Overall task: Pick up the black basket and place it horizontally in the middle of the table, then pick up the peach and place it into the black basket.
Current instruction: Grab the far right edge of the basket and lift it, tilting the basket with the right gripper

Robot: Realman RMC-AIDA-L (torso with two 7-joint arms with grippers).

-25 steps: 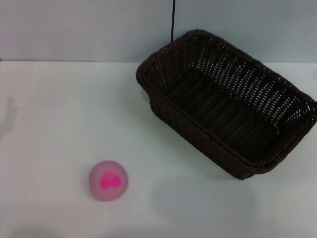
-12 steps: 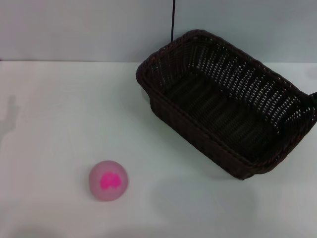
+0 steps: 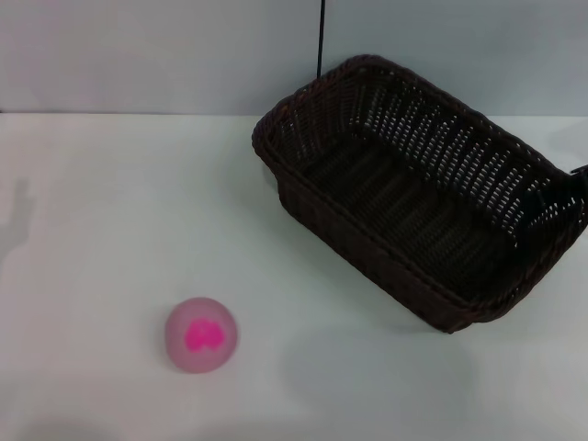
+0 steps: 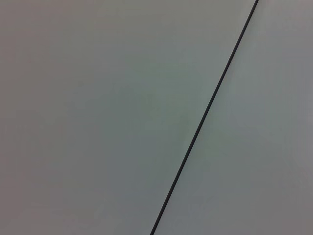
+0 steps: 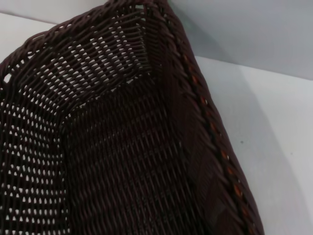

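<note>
Dark woven wicker basket (image 3: 418, 188) angled at far right, its right end cut off | small pink peach (image 3: 201, 334) near left on white bench (image 3: 110, 211) | right gripper (image 3: 576, 182) barely visible at basket's right rim, grip unclear | left gripper unseen.

Right pincer (image 3: 571, 184) has come further into the head view at the right edge, now a dark shape reaching inward at the far-right rim of the basket (image 3: 413, 184); a second ago barely visible there.
</note>
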